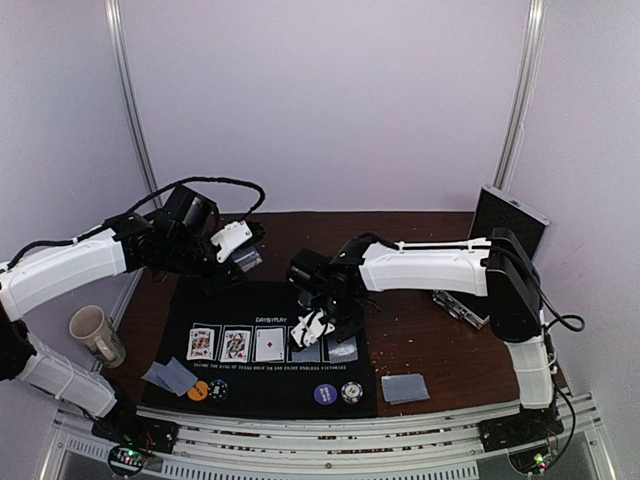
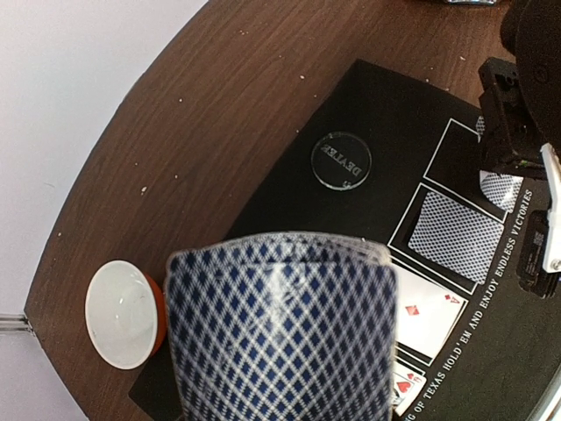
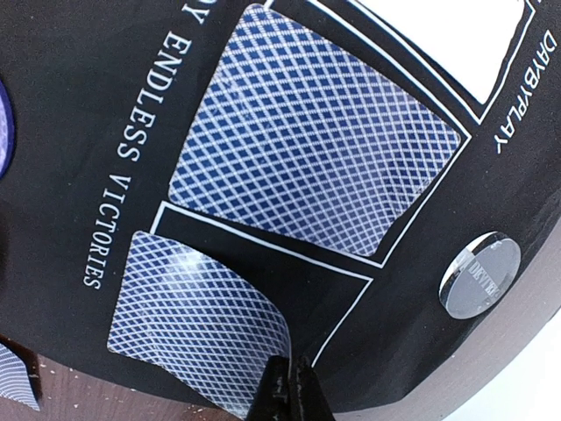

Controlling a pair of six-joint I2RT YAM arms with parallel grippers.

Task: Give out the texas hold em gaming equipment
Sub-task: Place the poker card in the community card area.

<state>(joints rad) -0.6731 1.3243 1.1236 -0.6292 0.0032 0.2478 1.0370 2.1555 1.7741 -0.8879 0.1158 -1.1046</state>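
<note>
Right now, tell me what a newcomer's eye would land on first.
The deck held in the left gripper, raised over the far edge of the mat, fills the left wrist view. On the mat, the right gripper pinches the last face-down card in the row, curling its corner up. Three face-up cards lie at the row's left end.

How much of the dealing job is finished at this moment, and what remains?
Done: three face-up cards and one face-down card lie in the boxes of the mat; chips, dealer disc and side cards are out. In hand: the right gripper pinches the curled fifth card; the left gripper holds spare cards. Left: probably only settling that fifth card.
</note>
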